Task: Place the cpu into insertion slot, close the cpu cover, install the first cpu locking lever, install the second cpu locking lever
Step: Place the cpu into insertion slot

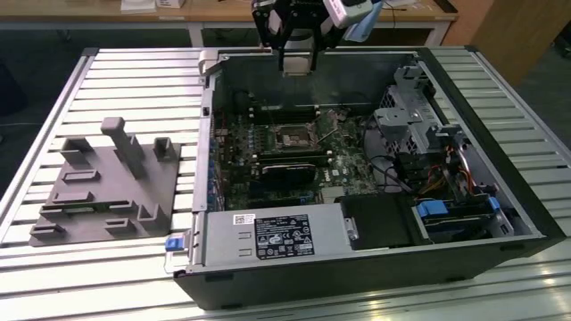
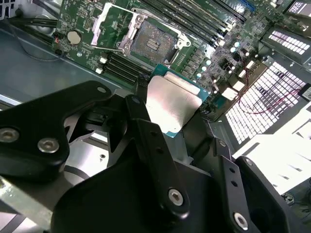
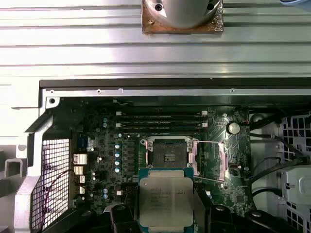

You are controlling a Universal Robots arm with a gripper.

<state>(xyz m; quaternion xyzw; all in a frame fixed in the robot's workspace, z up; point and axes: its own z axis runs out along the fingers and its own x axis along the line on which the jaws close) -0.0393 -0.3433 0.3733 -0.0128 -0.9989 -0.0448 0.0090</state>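
Black gripper [image 1: 298, 65], upper centre of the exterior view, clamps the flat silvery square cpu [image 3: 166, 196] by its edges; judged light, stiff, fragile.

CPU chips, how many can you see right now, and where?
1. The cpu is gripped in the pincer, hanging over the motherboard, not yet in the empty insertion slot. Others may be hidden in the case.

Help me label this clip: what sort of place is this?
Probably a robotics lab bench: an open PC case sits on a slatted metal table, a grey fixture block beside it, and the gripper holds a cpu over the motherboard.
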